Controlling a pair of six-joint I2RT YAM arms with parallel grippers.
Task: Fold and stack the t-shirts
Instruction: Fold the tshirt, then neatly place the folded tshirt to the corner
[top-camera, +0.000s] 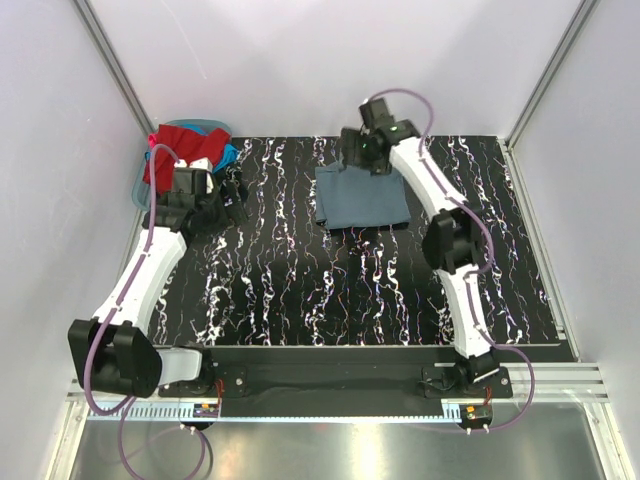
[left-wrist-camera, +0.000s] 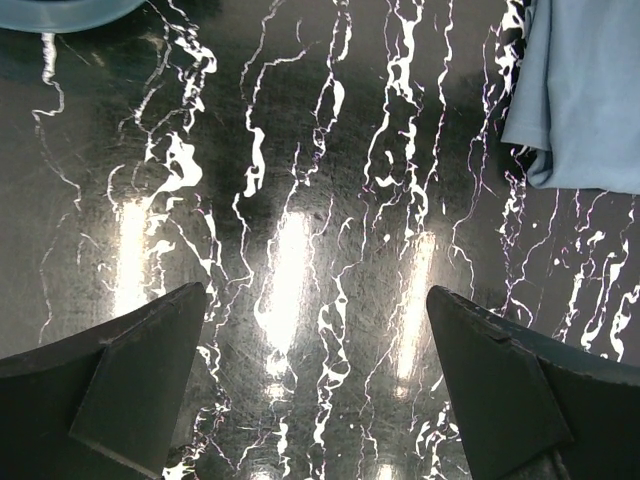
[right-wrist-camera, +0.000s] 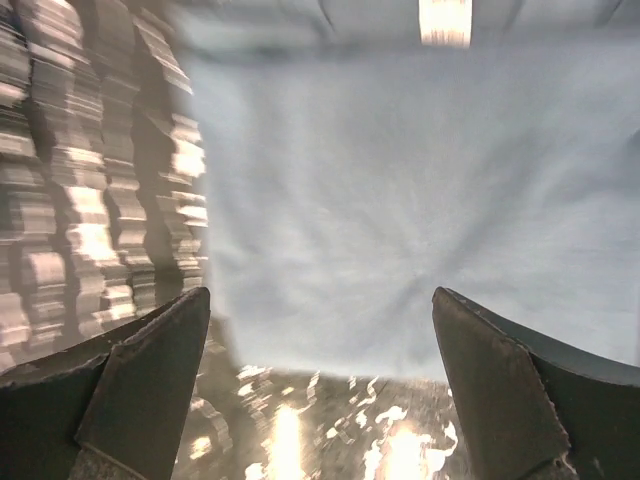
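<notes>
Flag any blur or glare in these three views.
Top external: sharp except for the blurred right gripper, and evenly lit, the grey-blue t-shirt crisp. Left wrist: sharp, but three bright lamp streaks glare off the glossy table. Right wrist: blurred throughout, the table's pattern smeared into bands at left.

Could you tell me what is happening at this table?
This is a t-shirt folding job. A grey-blue t-shirt lies folded on the marbled table. The right gripper hovers open over its far edge, holding nothing. The left gripper, open and empty, is above bare table beside the basket, which holds a red t-shirt and a blue t-shirt.
</notes>
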